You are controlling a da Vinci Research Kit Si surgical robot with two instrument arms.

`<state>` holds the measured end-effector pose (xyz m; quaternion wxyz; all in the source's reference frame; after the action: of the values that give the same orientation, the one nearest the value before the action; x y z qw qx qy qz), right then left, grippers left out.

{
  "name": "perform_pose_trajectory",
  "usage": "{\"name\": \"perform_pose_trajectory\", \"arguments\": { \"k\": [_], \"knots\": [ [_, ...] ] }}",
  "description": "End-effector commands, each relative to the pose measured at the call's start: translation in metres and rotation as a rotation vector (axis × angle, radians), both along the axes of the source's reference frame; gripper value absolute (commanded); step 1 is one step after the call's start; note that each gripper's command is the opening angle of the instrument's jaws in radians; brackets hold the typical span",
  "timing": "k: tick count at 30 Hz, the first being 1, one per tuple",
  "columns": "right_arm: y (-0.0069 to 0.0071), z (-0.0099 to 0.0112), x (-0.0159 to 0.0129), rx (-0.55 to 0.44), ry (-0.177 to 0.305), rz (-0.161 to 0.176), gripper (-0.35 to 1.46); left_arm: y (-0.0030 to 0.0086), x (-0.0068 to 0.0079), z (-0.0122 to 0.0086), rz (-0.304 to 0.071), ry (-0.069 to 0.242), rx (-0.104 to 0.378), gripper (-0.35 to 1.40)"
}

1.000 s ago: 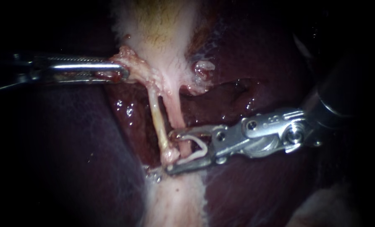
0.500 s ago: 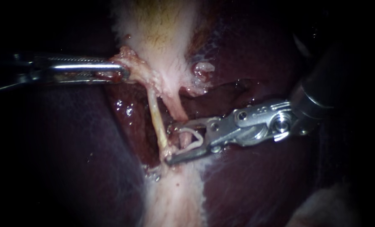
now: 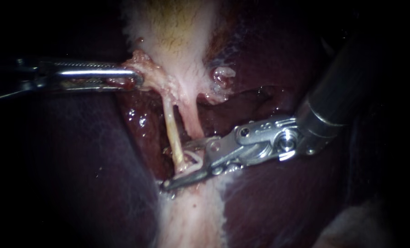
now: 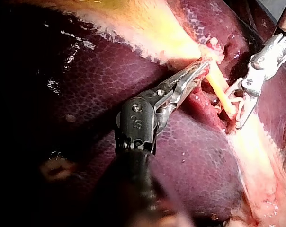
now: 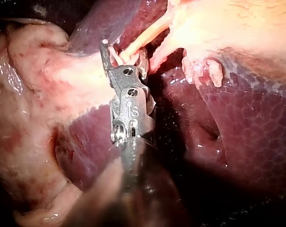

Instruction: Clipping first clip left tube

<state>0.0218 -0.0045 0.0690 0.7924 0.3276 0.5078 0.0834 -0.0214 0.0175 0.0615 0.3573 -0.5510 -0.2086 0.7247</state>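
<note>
Two tubes run down from the gallbladder (image 3: 172, 27): the pale yellow left tube (image 3: 170, 126) and the pinker right tube (image 3: 193, 121). My right instrument (image 3: 173, 167) comes in from the right. Its jaws stand apart with a white clip (image 3: 196, 160) held between them, and the lower end of the left tube lies inside the clip. The right wrist view shows those jaws (image 5: 124, 49) astride the left tube (image 5: 143, 38). My left instrument (image 3: 136, 78) is shut on pale tissue at the gallbladder's lower edge (image 3: 145, 69) and holds it to the left; its jaws (image 4: 204, 64) also show in the left wrist view.
Dark red liver (image 3: 76, 160) lies on both sides of the tubes. A pale band of tissue (image 3: 191, 216) continues below the jaws. A small ragged nub of tissue (image 3: 223, 76) sits right of the gallbladder's lower end.
My right instrument has slid left along the tissue, past the right tube and onto the left tube, and its jaws have narrowed. The left instrument has held still.
</note>
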Motion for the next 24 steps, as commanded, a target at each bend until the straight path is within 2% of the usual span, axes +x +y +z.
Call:
{"name": "perform_pose_trajectory", "arguments": {
  "k": [1, 9, 12, 14, 17, 24],
  "knots": [
    [-0.0001, -0.0002, 0.0, -0.001, 0.005, -0.001, 0.49, 0.0, 0.0, 0.0, 0.0, 0.0, 0.0, -0.35],
    [-0.0017, -0.003, 0.0006, 0.013, 0.06, 0.01, 0.49, 0.0, 0.0001, 0.0001, 0.001, 0.0, 0.0, -0.35],
    [-0.0027, -0.0043, 0.0009, 0.03, 0.09, -0.02, 0.49, 0.0001, 0.0002, 0.0001, 0.001, -0.001, 0.0, -0.35],
    [-0.0033, -0.0051, 0.0011, 0.041, 0.11, -0.062, 0.49, 0.0001, 0.0002, 0.0002, 0.001, -0.001, 0.0, -0.35],
    [-0.0041, -0.0062, 0.0013, 0.06, 0.135, -0.095, 0.48, 0.0001, 0.0002, 0.0002, 0.001, -0.001, 0.0, -0.35],
    [-0.0048, -0.0071, 0.0017, 0.06, 0.147, -0.109, 0.46, 0.0001, 0.0003, 0.0002, 0.002, -0.001, 0.0, -0.35]
  ]
}}
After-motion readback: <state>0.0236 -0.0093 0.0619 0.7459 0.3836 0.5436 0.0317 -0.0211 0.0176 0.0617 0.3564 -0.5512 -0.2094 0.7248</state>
